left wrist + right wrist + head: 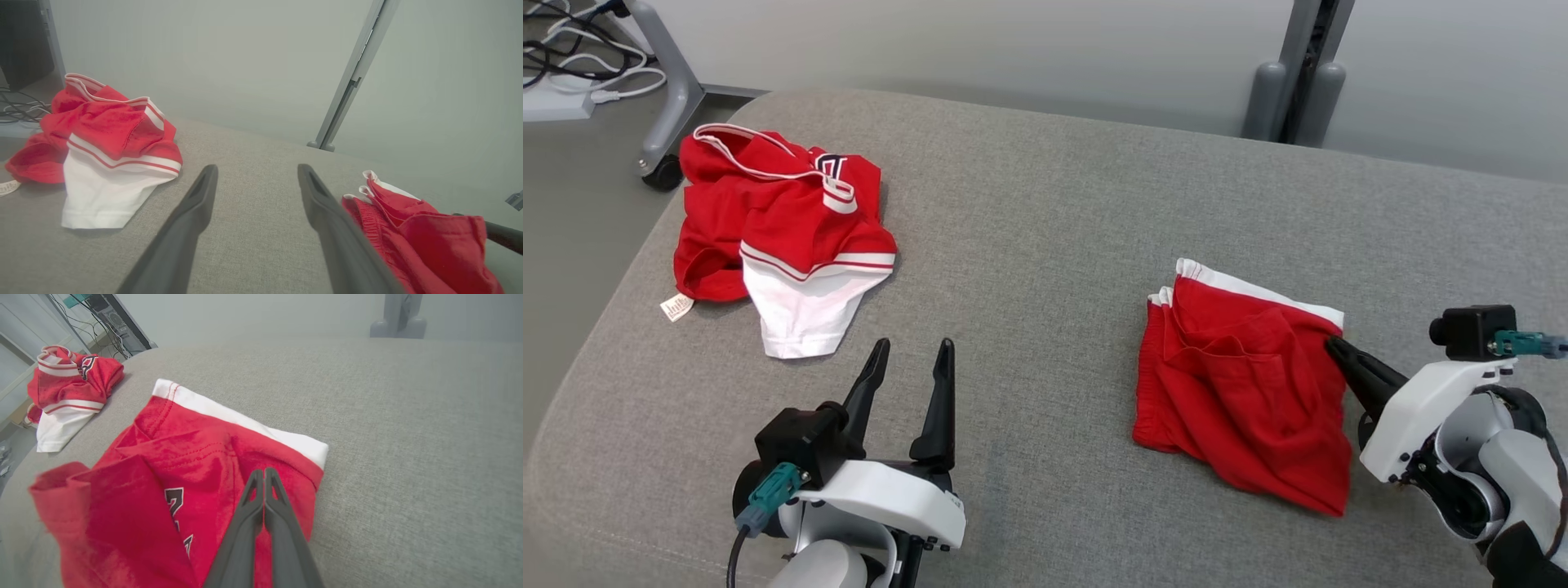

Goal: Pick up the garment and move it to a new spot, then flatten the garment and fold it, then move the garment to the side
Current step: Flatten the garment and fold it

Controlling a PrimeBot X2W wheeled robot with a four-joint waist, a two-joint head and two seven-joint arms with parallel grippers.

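Garment (pixel 1241 400) lies folded into a rough square on the right part of the grey cushion (pixel 1054 245), about midway between its near and far edges. It is red, with a white band along its far edge and its layers bunched at the left side. In the right wrist view the garment (pixel 196 457) carries dark, white-edged lettering on a near fold. In the left wrist view the garment (pixel 429 241) sits just right of that arm's own fingers.

The right gripper (pixel 1331 343) is clenched, its two fingers pressed flat together, with the tips touching the garment's right edge just near the white band. Seen from its own wrist, the right gripper (pixel 264 471) lies over the red cloth and points toward the band. No cloth shows between the fingers, and whether they pinch any fabric underneath cannot be told.

The left gripper (pixel 913 345) is released, fingers spread wide and pointing far, over bare cushion at the near left, well apart from the garment. From its own wrist the left gripper (pixel 257 168) frames only grey fabric.

A crumpled shirt (pixel 776 237) sits near the cushion's far left corner, red with white stripes and a white panel spilling toward the near side, and a small tag (pixel 676 307) at its near left. Past the cushion stand a pale wall, a grey post (pixel 1294 73) at the far right, and a wheeled leg (pixel 670 106) with cables (pixel 572 57) on the floor at the far left
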